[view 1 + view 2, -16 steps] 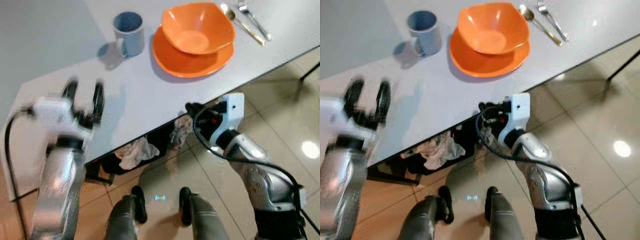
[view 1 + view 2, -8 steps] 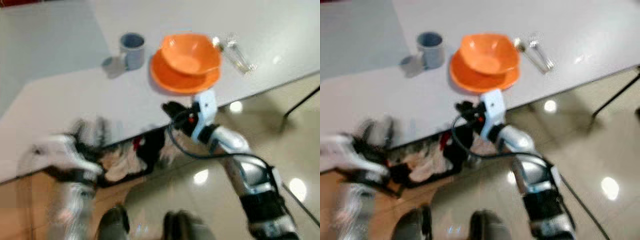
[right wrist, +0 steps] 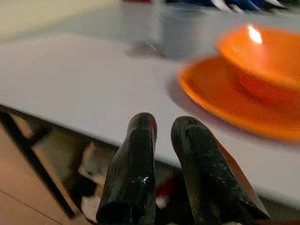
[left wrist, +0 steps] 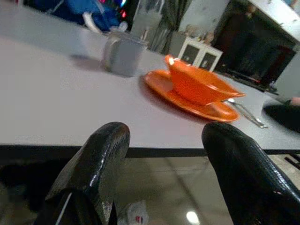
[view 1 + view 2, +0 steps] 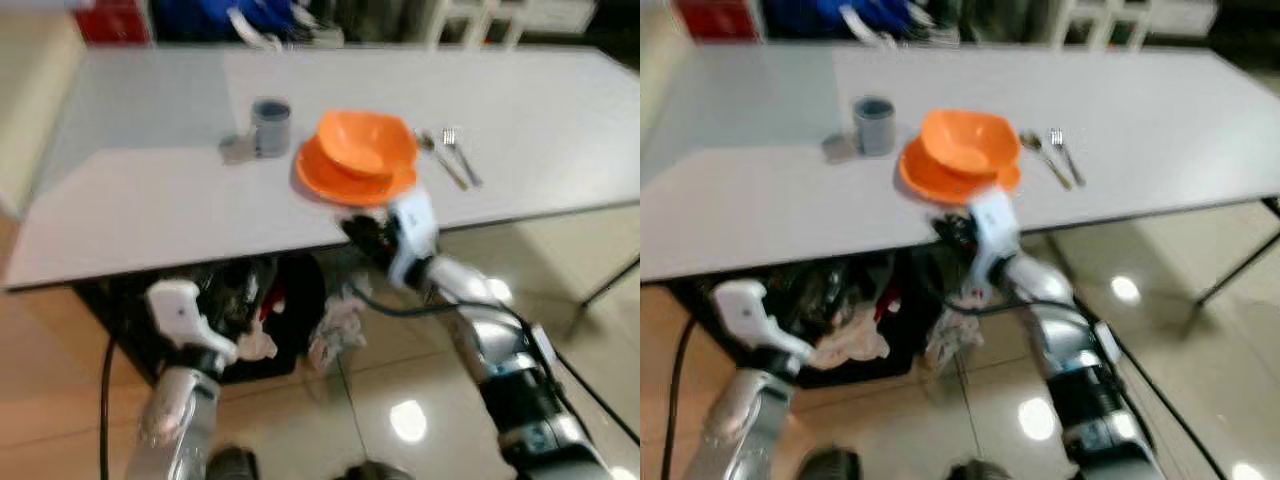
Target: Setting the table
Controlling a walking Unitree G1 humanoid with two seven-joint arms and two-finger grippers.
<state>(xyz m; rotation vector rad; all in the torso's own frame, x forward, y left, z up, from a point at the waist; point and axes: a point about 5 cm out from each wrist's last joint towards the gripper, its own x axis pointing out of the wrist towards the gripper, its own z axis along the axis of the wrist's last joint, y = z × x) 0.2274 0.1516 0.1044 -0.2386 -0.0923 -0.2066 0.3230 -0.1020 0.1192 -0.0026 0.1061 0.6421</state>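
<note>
On the white table (image 5: 150, 210) a grey mug (image 5: 270, 126) stands left of an orange bowl (image 5: 366, 143), which rests on an orange plate (image 5: 345, 181). A spoon (image 5: 441, 158) and a fork (image 5: 462, 158) lie just right of the plate. My right gripper (image 3: 161, 129) is shut and empty, and it hovers at the table's front edge just below the plate (image 3: 220, 96). My left gripper (image 4: 166, 136) is open and empty. It is held low in front of the table edge and faces the mug (image 4: 123, 56) and the bowl (image 4: 199, 84).
A dark crate with crumpled cloths (image 5: 245, 310) sits under the table. More cloth (image 5: 335, 325) lies on the glossy tiled floor. A blue bag (image 5: 250, 15) and a red box (image 5: 110, 20) are beyond the far edge. A black table leg (image 5: 610, 285) stands at the right.
The whole picture has shifted, so the table looks farther off. My left arm has dropped from above the tabletop to below its edge. The right gripper stays by the front edge.
</note>
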